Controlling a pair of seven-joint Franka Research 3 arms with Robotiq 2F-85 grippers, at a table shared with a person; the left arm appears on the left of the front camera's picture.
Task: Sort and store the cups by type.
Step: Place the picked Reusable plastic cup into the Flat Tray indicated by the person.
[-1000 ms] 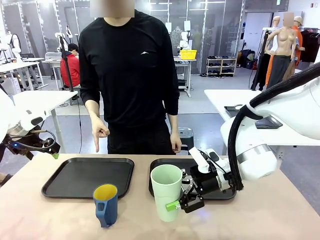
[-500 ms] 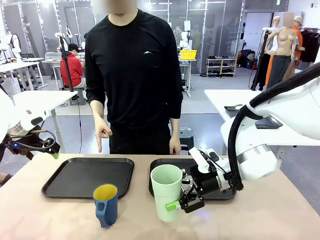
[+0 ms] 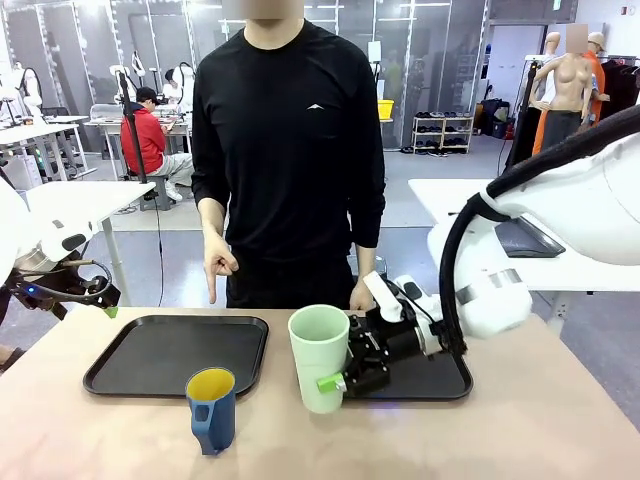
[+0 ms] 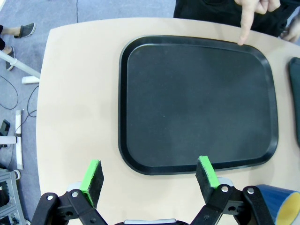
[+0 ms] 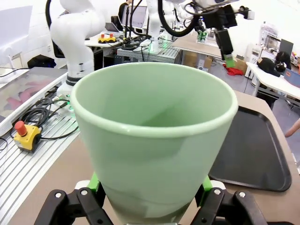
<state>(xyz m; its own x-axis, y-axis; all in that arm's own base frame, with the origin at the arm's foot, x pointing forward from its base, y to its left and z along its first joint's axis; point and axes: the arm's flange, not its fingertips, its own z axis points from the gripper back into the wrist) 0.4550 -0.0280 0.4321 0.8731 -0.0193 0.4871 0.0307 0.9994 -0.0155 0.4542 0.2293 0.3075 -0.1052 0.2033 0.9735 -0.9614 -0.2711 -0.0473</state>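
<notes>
One cup, the mint tumbler (image 3: 320,355), has shifted up-left in frame, pinched in R pincer (image 3: 338,372), prob. bound for left-hand tray; L pincer (image 4: 150,174) spread.

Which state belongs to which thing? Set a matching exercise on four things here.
Things:
1 tall pale mint-green plastic tumbler
2 short dark blue mug with yellow inside
3 left black rectangular tray
4 left gripper

States:
A fingers open
B pointed at by the person's hand
C clamped by the right gripper
D standing on the table, ungripped

Pairs: 1-C, 2-D, 3-B, 4-A
</notes>
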